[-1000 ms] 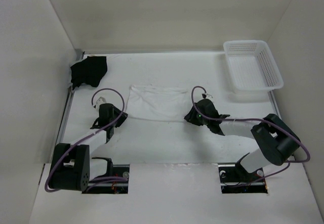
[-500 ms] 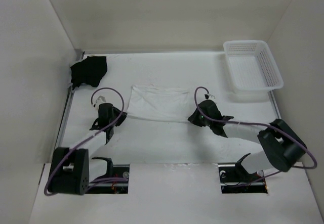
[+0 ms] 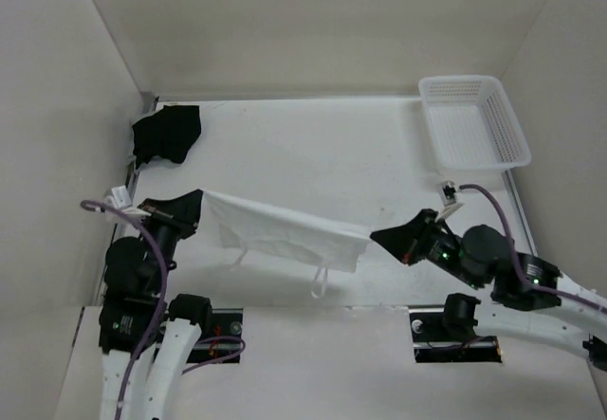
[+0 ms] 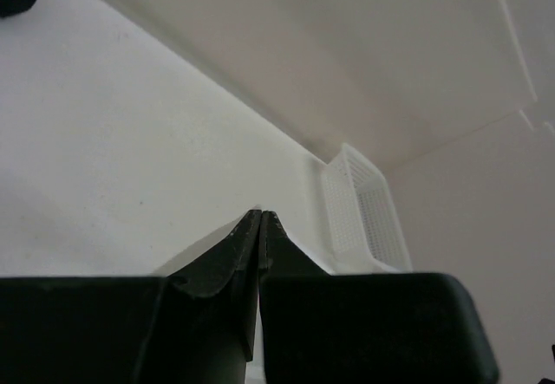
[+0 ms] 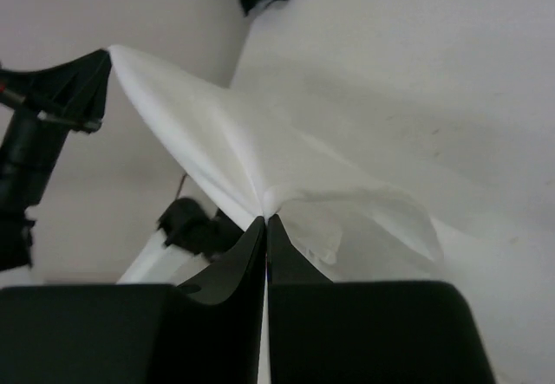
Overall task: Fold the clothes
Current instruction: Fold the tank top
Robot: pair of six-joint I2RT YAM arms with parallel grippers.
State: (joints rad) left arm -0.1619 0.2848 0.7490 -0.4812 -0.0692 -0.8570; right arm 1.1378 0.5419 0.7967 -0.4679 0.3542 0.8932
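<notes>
Lift-and-spread step: the soft, thin white fabric garment (image 3: 285, 230) hangs taut between the left gripper (image 3: 199, 195) and right gripper (image 3: 375, 238), each clamped on a corner; next, both should lower it flat for folding over.

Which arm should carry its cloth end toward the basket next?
Likely right: the right gripper, shut on the thin white fabric garment, hangs nearer the white plastic mesh basket than the left gripper.
</notes>
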